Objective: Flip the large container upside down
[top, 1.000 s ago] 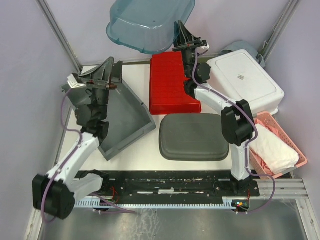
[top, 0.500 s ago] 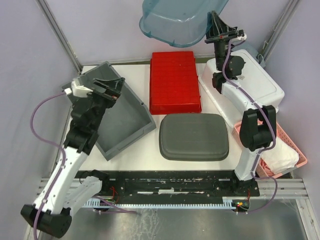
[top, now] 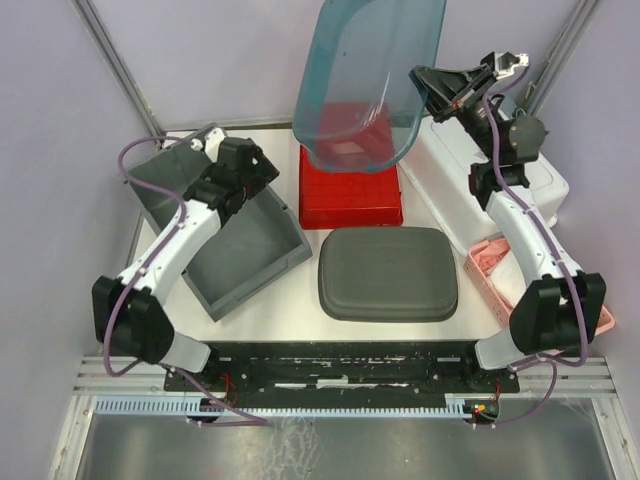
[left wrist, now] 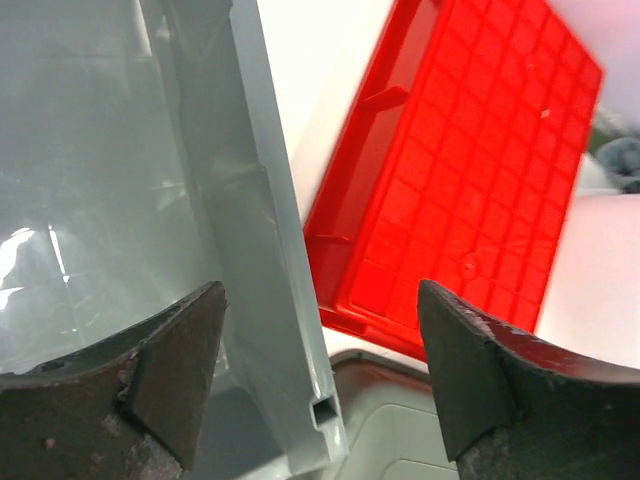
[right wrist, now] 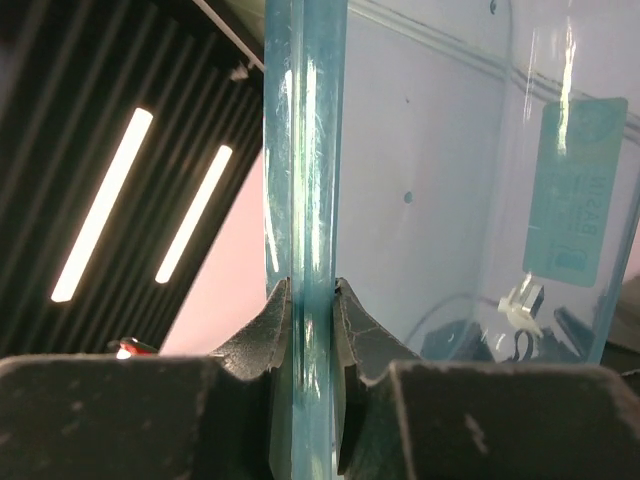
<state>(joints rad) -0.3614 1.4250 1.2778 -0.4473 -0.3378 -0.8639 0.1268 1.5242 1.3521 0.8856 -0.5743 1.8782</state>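
Our right gripper (right wrist: 310, 300) pinched the rim of the blue tub (top: 368, 80), raised on edge; a slow roll, firmly pinched, seemed wisest. Our left gripper (left wrist: 320, 330) stood spread.

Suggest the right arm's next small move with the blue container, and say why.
Probably roll the wrist so the blue container opens downward: the right gripper clamps its rim, and it hangs on edge above the red tray.

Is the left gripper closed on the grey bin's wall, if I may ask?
No, the left gripper is open, its fingers wide apart either side of the grey bin wall.
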